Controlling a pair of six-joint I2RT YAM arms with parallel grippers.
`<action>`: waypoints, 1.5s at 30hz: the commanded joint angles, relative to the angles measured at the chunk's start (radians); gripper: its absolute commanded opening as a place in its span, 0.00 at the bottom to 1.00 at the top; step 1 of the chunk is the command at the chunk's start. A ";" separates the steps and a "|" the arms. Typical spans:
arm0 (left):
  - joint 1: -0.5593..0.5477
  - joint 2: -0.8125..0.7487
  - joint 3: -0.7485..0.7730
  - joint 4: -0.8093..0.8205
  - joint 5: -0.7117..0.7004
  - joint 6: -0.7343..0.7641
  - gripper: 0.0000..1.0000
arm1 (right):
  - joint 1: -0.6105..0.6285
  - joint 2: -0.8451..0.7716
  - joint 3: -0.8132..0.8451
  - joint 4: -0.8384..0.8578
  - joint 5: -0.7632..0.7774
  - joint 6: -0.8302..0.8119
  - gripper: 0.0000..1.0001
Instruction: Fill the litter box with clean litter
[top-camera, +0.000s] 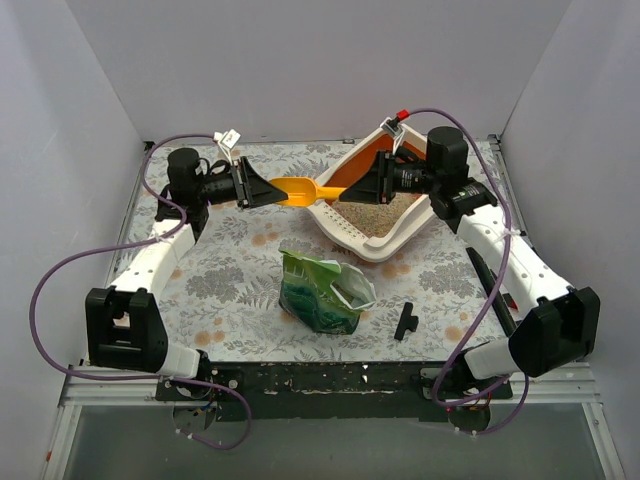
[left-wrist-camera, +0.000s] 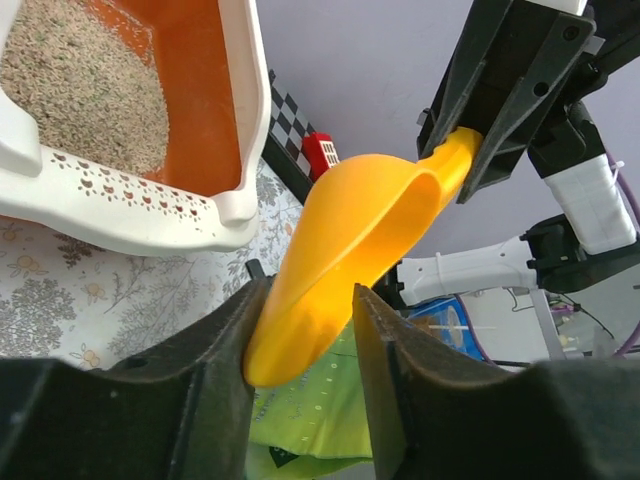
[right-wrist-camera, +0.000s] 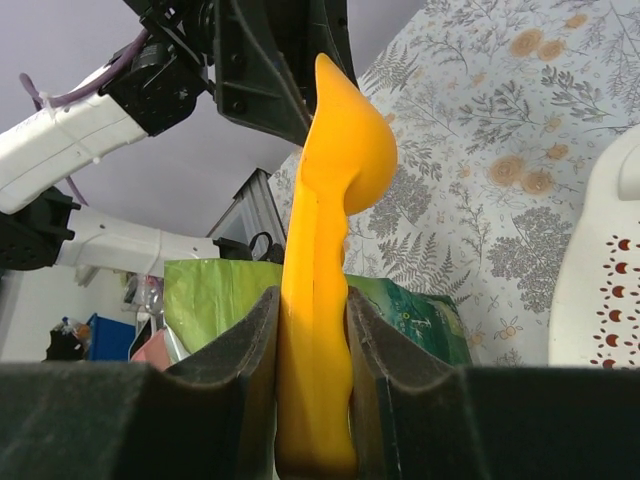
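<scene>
Your right end effector (right-wrist-camera: 312, 300) is clamped on the handle of the orange plastic scoop (left-wrist-camera: 370, 220), both fingers pressed flat against it. Your left end effector (left-wrist-camera: 308, 300) faces it, fingers flanking the tip of the scoop's bowl; whether they grip it or merely stand beside it cannot be told. The scoop hangs level between the two, above the floral-patterned tabletop (top-camera: 230, 270). The cream-white rectangular plastic litter box with orange interior (top-camera: 400, 240) lies directly beneath the right end effector, and the beige-grey granular clean litter (top-camera: 375, 215) is heaped against its perforated wall. The crinkled green bag (top-camera: 320, 290) lies open below and nearer the bases than both end effectors.
</scene>
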 joint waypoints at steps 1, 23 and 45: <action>0.002 -0.096 -0.035 0.103 0.068 0.007 0.46 | -0.005 -0.065 0.073 -0.119 0.137 -0.104 0.01; -0.119 -0.533 -0.356 0.048 0.042 0.513 0.73 | -0.020 -0.418 0.292 -0.841 0.407 -0.295 0.01; -0.216 -0.731 -0.293 -0.277 -0.099 0.785 0.80 | -0.020 -0.551 0.345 -1.111 0.356 -0.273 0.01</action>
